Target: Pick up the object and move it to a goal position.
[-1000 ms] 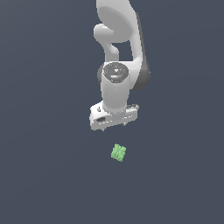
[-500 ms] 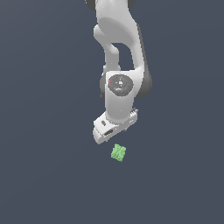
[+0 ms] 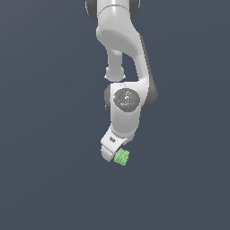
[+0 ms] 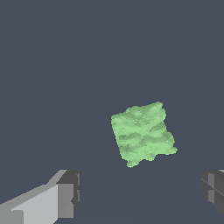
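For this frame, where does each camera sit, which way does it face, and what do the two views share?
Exterior view: off the arm, facing the scene; it shows the white arm reaching down, its gripper next to the green chunk.
Wrist view: mounted on the wrist, looking past the gripper; two fingertips show wide apart, the green chunk beyond them, untouched.
Shared: the green chunk, the gripper and the plain dark surface.

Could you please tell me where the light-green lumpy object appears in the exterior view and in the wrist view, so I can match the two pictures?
Exterior view: the green object lies on the dark floor, just below the arm's lower end, slightly toward the exterior view's right of it.
Wrist view: the green object fills the middle, beyond the two spread fingertips.
Shared landmark: the gripper, beside the object in both.
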You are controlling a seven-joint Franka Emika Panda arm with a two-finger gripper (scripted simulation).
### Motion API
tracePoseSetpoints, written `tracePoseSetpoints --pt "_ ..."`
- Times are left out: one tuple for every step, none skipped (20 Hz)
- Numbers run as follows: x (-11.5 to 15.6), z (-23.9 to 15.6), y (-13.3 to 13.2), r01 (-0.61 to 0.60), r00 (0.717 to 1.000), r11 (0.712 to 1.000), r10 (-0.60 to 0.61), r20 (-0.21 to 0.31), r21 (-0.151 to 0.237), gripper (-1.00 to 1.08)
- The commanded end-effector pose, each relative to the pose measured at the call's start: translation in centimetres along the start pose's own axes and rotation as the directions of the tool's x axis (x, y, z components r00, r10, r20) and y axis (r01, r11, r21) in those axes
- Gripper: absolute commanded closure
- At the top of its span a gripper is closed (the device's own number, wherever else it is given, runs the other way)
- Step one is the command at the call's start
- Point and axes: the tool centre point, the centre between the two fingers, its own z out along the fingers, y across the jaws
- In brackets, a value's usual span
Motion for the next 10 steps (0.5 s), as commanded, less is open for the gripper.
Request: tracePoseSetpoints --pt "0.5 0.5 0.4 0.071 0.997 0.997 -0.071 -0.002 0.0 -0.92" --pt "0.7 0.7 0.5 0.096 0.995 0.995 -0.096 -0.003 0.0 -0.92" --pt "0.9 0.9 0.6 0.12 0.993 0.993 -0.12 -0.004 0.0 -0.92" --pt "1.0 1.0 0.7 0.142 0.99 0.99 -0.142 -0.004 0.0 -0.92" --pt "1.2 1.2 0.8 0.162 0.987 0.987 -0.162 -0.005 0.0 -0.92" --pt "1.3 1.3 0.9 0.181 0.983 0.983 -0.181 -0.006 0.0 -0.92" --pt "1.4 1.4 1.0 0.199 0.98 0.98 -0.199 -0.007 0.0 -0.92" --pt "1.5 1.6 1.1 0.215 0.977 0.977 -0.215 -0.008 0.0 -0.92" --pt "1.6 1.7 1.1 0.229 0.973 0.973 -0.229 -0.008 0.0 -0.92" --pt "1.7 1.8 1.2 0.242 0.97 0.97 -0.242 -0.009 0.0 -0.92"
